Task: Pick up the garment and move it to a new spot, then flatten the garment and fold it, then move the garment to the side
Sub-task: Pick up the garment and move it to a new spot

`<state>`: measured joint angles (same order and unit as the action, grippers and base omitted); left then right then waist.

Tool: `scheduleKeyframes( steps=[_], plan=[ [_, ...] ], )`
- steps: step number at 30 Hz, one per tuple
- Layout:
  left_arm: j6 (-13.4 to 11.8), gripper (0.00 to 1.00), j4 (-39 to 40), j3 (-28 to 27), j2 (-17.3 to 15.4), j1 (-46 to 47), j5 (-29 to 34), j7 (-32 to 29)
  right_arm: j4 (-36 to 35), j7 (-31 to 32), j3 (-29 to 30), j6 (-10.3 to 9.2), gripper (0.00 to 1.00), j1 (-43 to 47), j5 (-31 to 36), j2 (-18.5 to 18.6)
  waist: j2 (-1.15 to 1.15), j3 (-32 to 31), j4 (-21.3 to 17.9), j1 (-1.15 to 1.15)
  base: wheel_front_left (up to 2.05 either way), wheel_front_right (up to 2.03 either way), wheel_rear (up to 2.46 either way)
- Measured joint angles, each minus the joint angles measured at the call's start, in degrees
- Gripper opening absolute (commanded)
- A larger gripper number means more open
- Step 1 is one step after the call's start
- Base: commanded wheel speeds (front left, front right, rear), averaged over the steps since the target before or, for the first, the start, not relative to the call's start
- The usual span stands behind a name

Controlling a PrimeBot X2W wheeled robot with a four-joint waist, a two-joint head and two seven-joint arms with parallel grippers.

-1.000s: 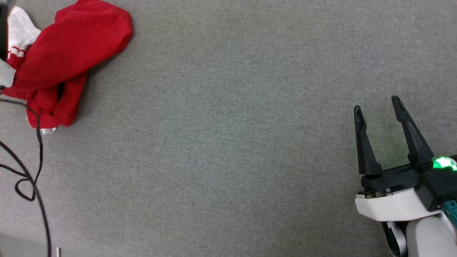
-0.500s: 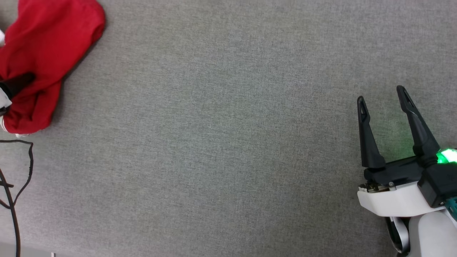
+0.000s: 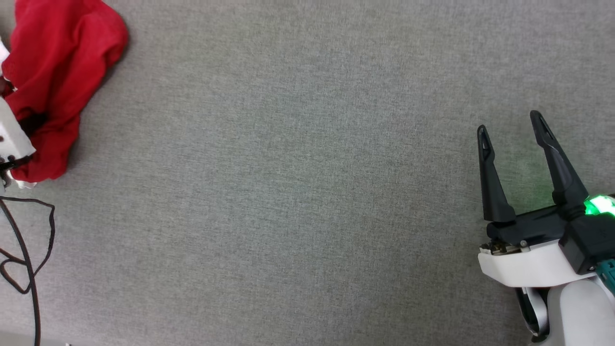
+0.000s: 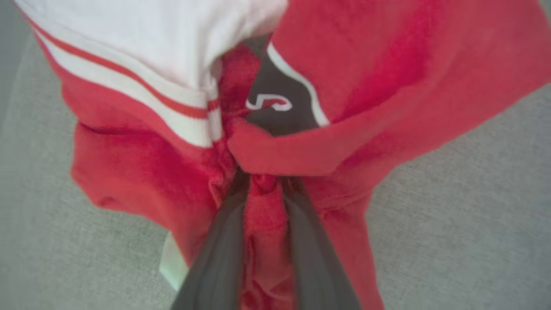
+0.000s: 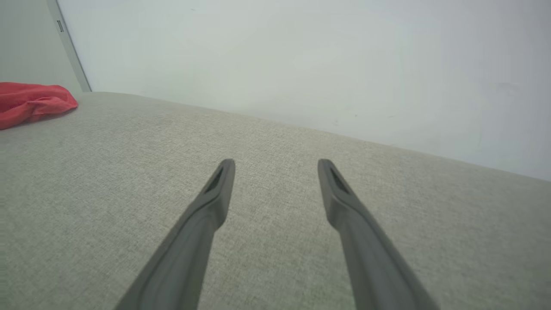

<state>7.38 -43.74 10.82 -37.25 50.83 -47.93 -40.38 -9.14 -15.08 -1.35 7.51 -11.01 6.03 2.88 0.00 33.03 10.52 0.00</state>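
Observation:
The garment (image 3: 57, 72), red with a white striped sleeve and black lettering, lies crumpled at the far left of the grey surface. In the left wrist view my left gripper (image 4: 263, 181) has its two dark fingers pinched on a bunched red fold of the garment (image 4: 387, 86). Its white body (image 3: 12, 137) and a dark finger show at the left edge of the head view. My right gripper (image 3: 510, 126) hovers open at the lower right, far from the cloth, with nothing between its fingers. From the right wrist, that gripper (image 5: 276, 165) points over bare surface, and the garment (image 5: 30, 101) is a red heap at far left.
A grey fabric-covered surface (image 3: 288, 192) stretches wide between the two grippers. A loose black cable (image 3: 26, 240) loops near the lower left corner. A pale wall (image 5: 301, 64) rises behind the surface's far edge.
The left gripper's fingers have closed on the garment, and the cloth has bunched up around them. The head view has shifted slightly. The right gripper stays open in place.

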Motion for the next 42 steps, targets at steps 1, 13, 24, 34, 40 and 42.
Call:
scheduleKeyframes(
  steps=[1, 13, 24, 34, 40, 42],
  plan=[
    [0.0, 0.00, 1.1, 1.6, -0.4, 0.0, 0.5, 2.4, 0.3, 0.0, 0.0, 0.00, 1.00, 0.1, -0.5, 0.0, 0.00, -1.1, 0.1, 0.00, 0.00, 0.00, 0.00],
    [0.0, 0.00, 14.0, 14.5, -6.1, 3.4, -1.2, 10.4, 2.1, 0.0, 0.0, 0.00, 1.00, 2.1, -4.1, 0.0, 0.00, -10.5, 0.5, -0.01, 0.00, 0.00, 0.00],
    [0.0, 0.00, 25.9, 27.3, -4.9, 9.7, -1.4, 11.1, 2.8, 0.0, 0.4, 0.00, 1.00, 3.1, -7.0, 0.0, 0.00, -15.1, -3.1, -0.01, 0.00, 0.00, 0.00],
    [0.0, 0.00, 30.6, 37.9, 1.8, 16.0, -0.2, 10.9, 3.4, 0.0, 0.4, 0.00, 1.00, 3.1, -9.4, 0.0, 0.00, -16.3, -10.4, -0.01, 0.00, 0.00, 0.00],
    [0.0, 0.00, 30.7, 47.5, 7.5, 19.2, -0.2, 12.0, 3.5, 0.0, 0.8, 0.00, 1.00, 3.1, -10.5, 0.1, 0.00, -15.8, -14.9, -0.01, 0.00, 0.00, 0.00],
    [0.0, 0.00, 30.4, 51.1, 9.3, 19.6, -0.6, 12.8, 3.6, 0.0, 0.8, 0.00, 1.00, 3.0, -10.8, 0.1, 0.00, -15.4, -16.2, -0.01, 0.00, 0.00, 0.00]
  ],
)
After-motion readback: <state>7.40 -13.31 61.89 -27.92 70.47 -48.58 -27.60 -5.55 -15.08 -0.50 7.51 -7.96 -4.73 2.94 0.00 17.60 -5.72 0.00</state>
